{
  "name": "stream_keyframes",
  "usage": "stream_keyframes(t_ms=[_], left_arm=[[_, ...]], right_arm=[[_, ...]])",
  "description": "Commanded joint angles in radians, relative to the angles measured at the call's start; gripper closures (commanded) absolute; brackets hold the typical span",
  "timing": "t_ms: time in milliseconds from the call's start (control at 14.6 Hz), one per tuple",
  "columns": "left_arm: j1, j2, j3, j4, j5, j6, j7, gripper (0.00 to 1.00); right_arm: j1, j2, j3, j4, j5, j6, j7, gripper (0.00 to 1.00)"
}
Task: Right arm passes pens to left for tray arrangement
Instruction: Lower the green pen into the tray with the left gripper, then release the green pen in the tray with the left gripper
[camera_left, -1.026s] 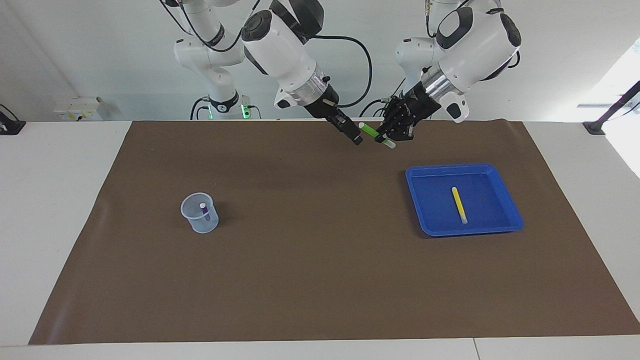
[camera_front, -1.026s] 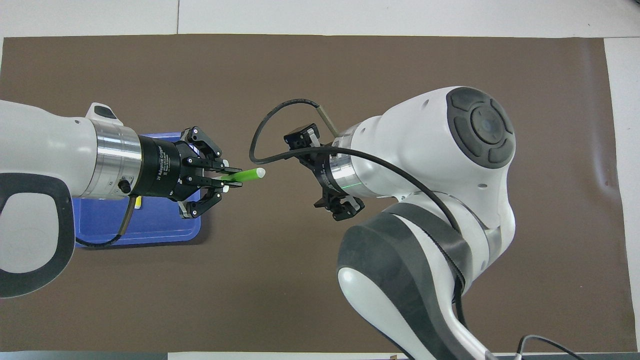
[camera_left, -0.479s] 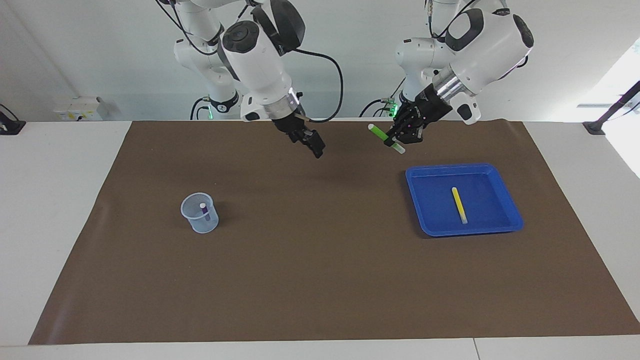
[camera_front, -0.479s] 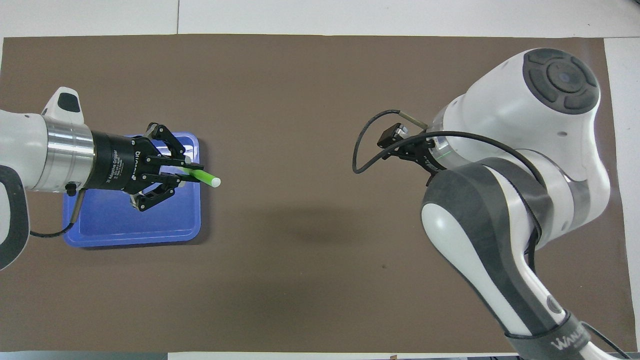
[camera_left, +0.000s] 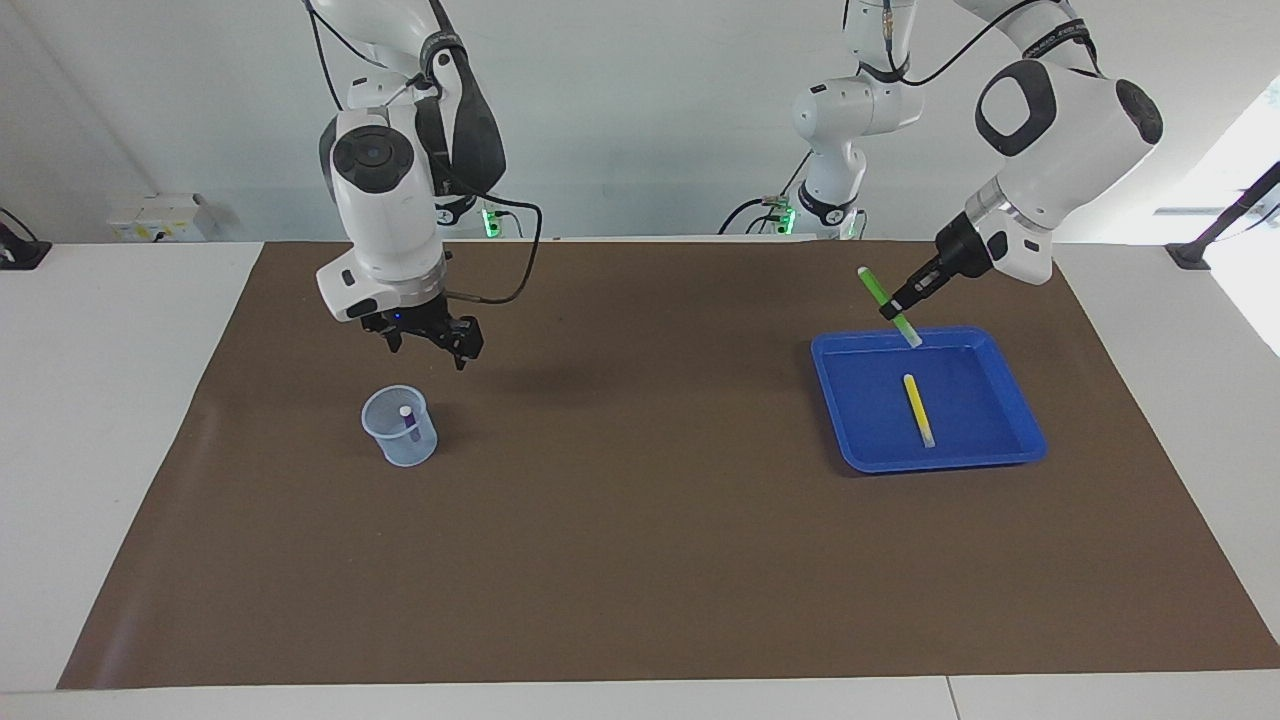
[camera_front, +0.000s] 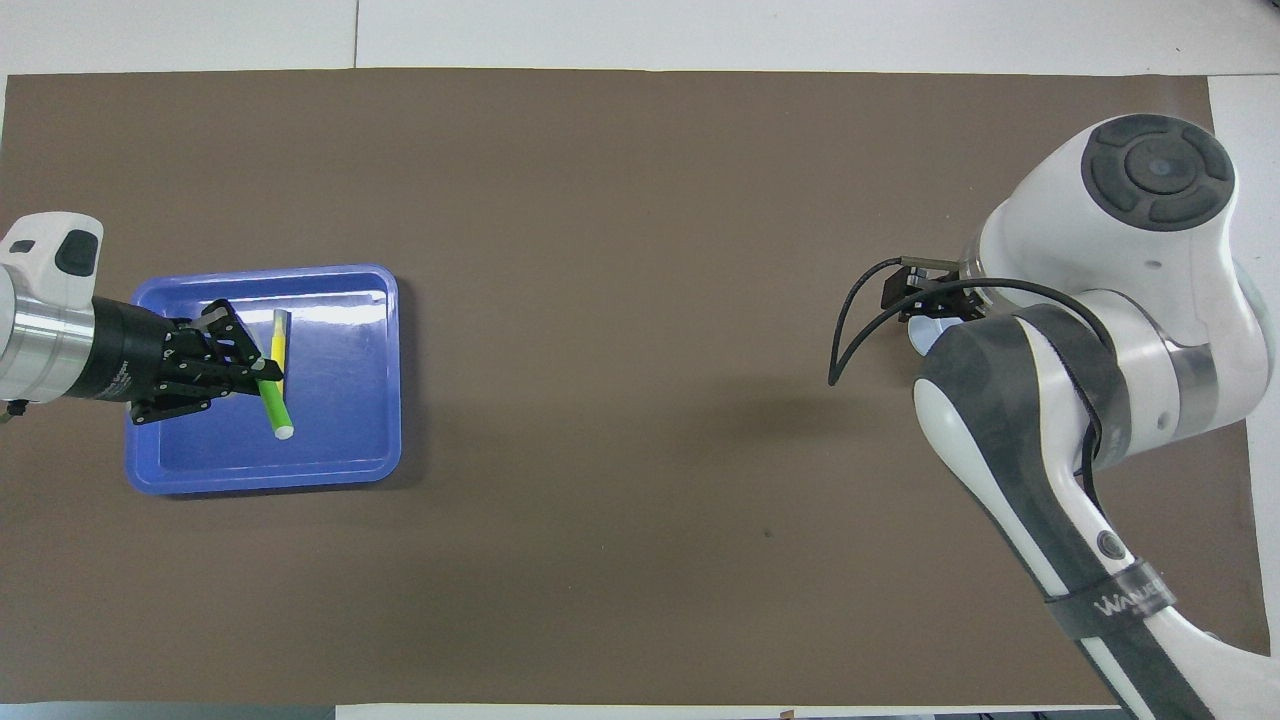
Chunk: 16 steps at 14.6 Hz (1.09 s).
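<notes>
My left gripper (camera_left: 891, 309) (camera_front: 263, 376) is shut on the green pen (camera_left: 873, 286) (camera_front: 276, 408) and holds it tilted in the air over the blue tray (camera_left: 1015, 445) (camera_front: 340, 467). The pen's pale lower end hangs over the tray's floor. A yellow pen (camera_left: 917, 409) (camera_front: 280, 334) lies flat in the tray. My right gripper (camera_left: 432, 347) hangs open and empty above the mat beside the pale blue mesh cup (camera_left: 399, 427). A purple pen (camera_left: 410, 421) stands in that cup. In the overhead view the right arm covers most of its gripper and the cup.
A brown mat (camera_left: 640, 520) (camera_front: 620, 200) covers the table, with white tabletop (camera_left: 100, 400) around it. The tray sits toward the left arm's end and the cup toward the right arm's end, with bare mat between them.
The left gripper carried the green pen from over the mat's middle to over the tray. The right arm swung away, open and empty, to beside the cup.
</notes>
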Motion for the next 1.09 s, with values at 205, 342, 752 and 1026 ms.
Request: stream_keyframes(t_ms=[205, 342, 752, 1026], left_arm=[[0.075, 0.131, -0.006, -0.034, 0.252, 0.147, 0.382, 1.0], [0.089, 0.163, -0.006, -0.062, 0.317, 0.22, 0.475, 1.0], [0.143, 0.196, -0.006, -0.176, 0.341, 0.406, 0.517, 1.0], [0.144, 0.197, -0.006, -0.206, 0.341, 0.443, 0.509, 1.0]], right_arm=[[-0.005, 0.089, -0.048, -0.007, -0.061, 0.107, -0.104, 0.08], [-0.005, 0.102, -0.051, 0.002, -0.057, 0.107, -0.104, 0.09], [-0.016, 0.111, -0.052, -0.003, -0.048, 0.168, -0.109, 0.16], [-0.025, 0.106, -0.052, -0.03, -0.044, 0.2, -0.11, 0.19]])
